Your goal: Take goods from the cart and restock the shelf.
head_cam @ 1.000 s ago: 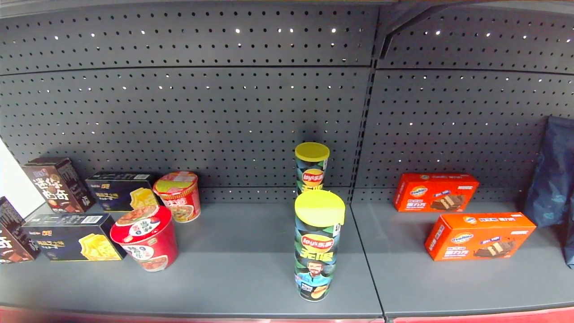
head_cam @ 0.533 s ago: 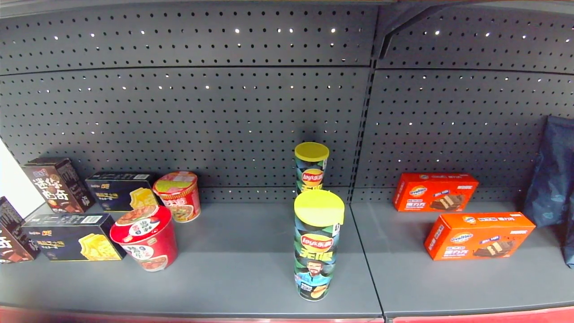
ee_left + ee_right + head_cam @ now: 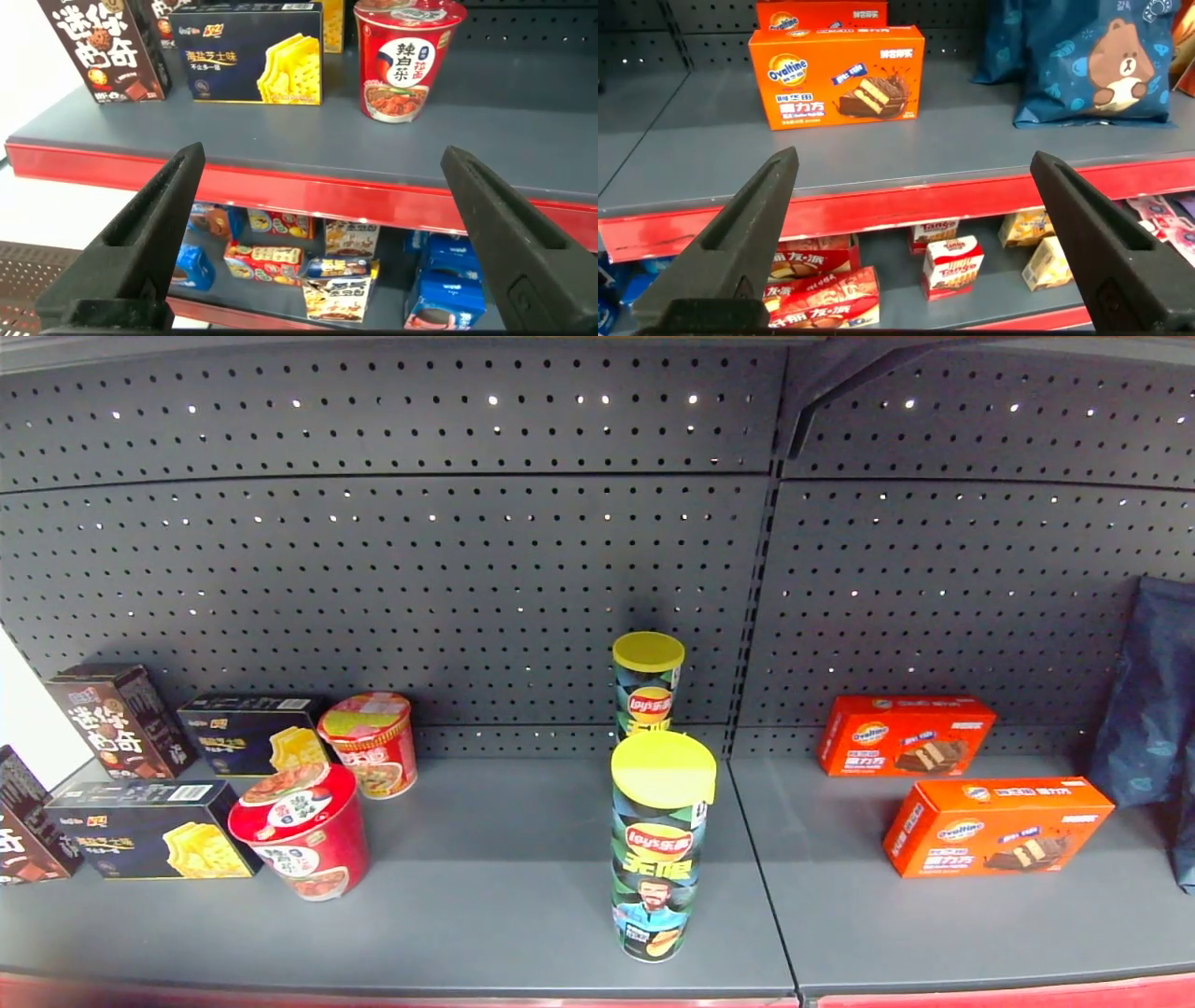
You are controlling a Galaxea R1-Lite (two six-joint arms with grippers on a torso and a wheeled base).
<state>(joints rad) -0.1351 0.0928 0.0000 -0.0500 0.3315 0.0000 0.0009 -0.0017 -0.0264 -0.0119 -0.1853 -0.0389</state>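
The grey shelf (image 3: 485, 896) with a red front edge carried two upright yellow-lidded chip cans (image 3: 661, 859) at frame centre, one behind the other. Two orange boxes (image 3: 997, 826) sat at right, and two red noodle cups (image 3: 301, 831) and dark boxes (image 3: 149, 829) stood at lower left.

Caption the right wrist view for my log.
Open right pincer faces a shelf holding orange boxes and a blue bear-print bag.

The shelf (image 3: 504, 905) bears dark boxes (image 3: 149, 829) and noodle cups (image 3: 303, 831) at left; chip cans (image 3: 658, 859) midway; orange boxes (image 3: 994, 826) at right.
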